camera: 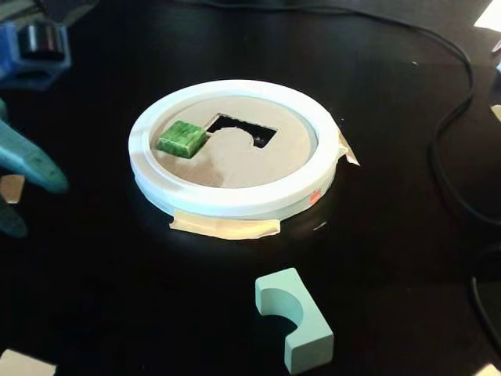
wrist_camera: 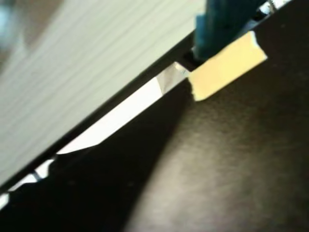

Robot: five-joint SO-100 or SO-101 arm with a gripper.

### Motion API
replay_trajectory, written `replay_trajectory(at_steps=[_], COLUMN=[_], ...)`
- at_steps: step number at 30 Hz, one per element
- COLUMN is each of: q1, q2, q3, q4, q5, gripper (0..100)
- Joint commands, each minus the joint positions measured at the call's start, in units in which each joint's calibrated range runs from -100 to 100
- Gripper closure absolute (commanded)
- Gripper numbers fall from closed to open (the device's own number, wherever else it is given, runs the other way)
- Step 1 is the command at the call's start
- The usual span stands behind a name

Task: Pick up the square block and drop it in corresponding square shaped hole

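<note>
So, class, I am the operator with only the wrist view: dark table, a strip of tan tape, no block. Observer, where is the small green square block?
Observer: In the fixed view the green square block lies on the brown cardboard disc inside the white plastic ring, not in the hole.
Operator: Where is the hole?
Observer: The dark cut-out hole is beside the block, to its right in that view.
Operator: And the gripper?
Observer: The teal gripper is at the left edge, apart from the ring, holding nothing.
</note>
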Motion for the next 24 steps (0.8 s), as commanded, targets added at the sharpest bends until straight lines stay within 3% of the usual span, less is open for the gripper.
replay_trajectory(at_steps=[1, 24], q1=[0.2, -1.6], q2=[-1.0, -1.2], q3=[3.6, 9.8], q4=[-1.7, -1.6], q5=[0.1, 0.0], gripper=[0, 0])
